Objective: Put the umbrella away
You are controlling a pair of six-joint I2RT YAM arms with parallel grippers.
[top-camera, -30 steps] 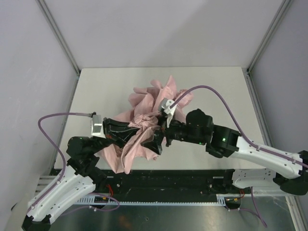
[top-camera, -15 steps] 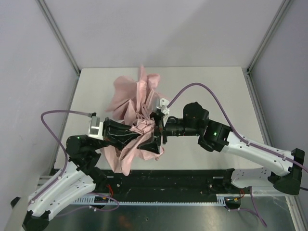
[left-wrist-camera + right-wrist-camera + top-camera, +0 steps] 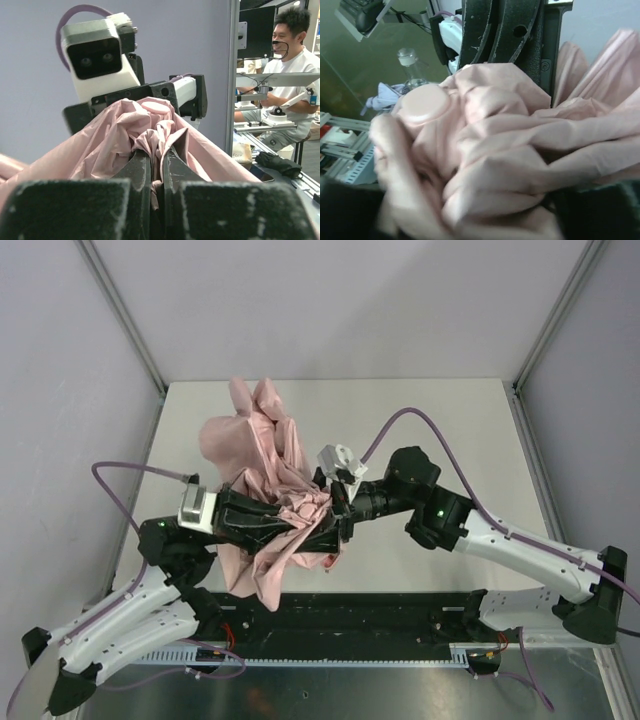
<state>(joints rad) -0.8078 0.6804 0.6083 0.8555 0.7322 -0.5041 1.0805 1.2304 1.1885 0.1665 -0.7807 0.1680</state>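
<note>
The umbrella (image 3: 250, 440) is a crumpled pale pink bundle held above the table between both arms. My left gripper (image 3: 328, 532) is shut on a bunched fold of its fabric (image 3: 115, 135); in the left wrist view the two dark fingers (image 3: 140, 170) pinch that fold between them. My right gripper (image 3: 343, 506) meets it from the right, pressed into the fabric (image 3: 510, 150). A round pink end piece (image 3: 422, 102) shows at the upper left of the right wrist view. Fabric lies between the right fingers, which are partly open. The shaft is hidden.
The white table (image 3: 450, 430) is fenced by metal frame posts (image 3: 125, 315) and grey walls. The right arm's wrist camera (image 3: 97, 55) looms just beyond the left fingers. The left gripper's black body (image 3: 505, 35) stands close ahead of the right wrist.
The canopy has swung from the middle toward the left rear. The right arm has pushed in closer to the left gripper and its jaws have narrowed around the fabric. The left grip holds.
</note>
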